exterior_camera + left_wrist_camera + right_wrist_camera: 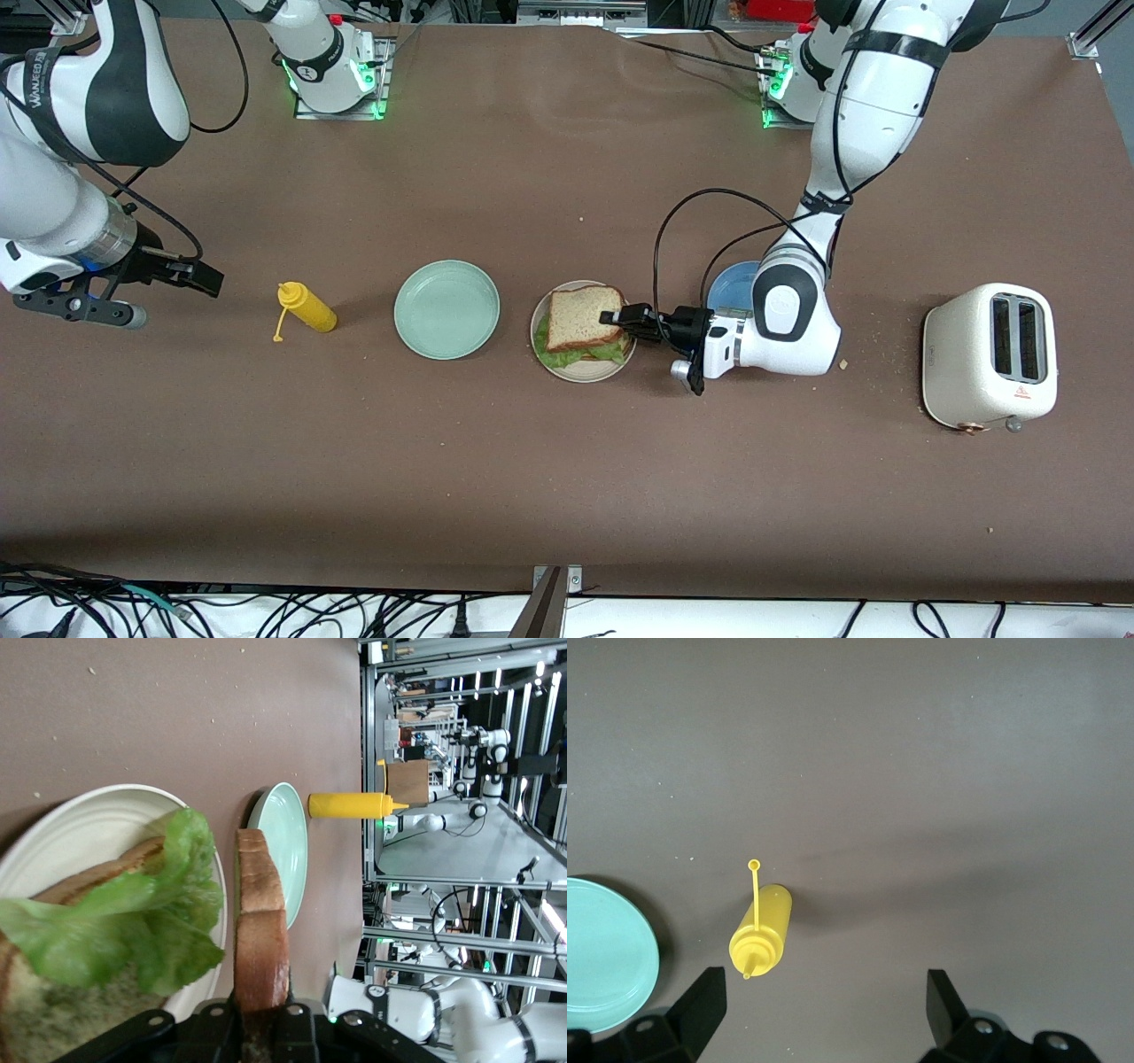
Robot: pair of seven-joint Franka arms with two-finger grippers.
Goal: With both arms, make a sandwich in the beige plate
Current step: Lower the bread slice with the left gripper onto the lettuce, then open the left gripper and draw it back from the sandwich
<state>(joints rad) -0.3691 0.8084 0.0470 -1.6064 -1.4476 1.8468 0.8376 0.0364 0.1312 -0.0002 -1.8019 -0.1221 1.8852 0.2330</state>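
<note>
Two square brown wholemeal bread slices made up nearly the whole sandwich [582, 326]: the lower slice [93, 881] lay flat on the round, shallow pale beige plate [580, 372] with a ruffled green lettuce leaf [567, 356] spread over it, and the top slice [584, 317] sat over the leaf, raised at the edge where it was gripped. In the left wrist view that top slice appeared edge-on, pinched narrowly by its crust between the black fingers of the left gripper [615, 319], which reached in low over the plate's rim from the left arm's end of the table. Judging by this, the stacking was all but finished; what seemed to remain was letting the slice go so it settled flat, then drawing the arm clear. A round mint green plate [446, 309] stood beside the beige one toward the right arm's end, with a yellow plastic squeeze bottle [306, 307] lying on its side further that way. A round blue plate [732, 285] showed partly under the left arm, and a cream two-slot toaster [990, 356] stood at that end. The right gripper [173, 273] waited, jaws wide and empty, over bare brown table near the bottle.
</note>
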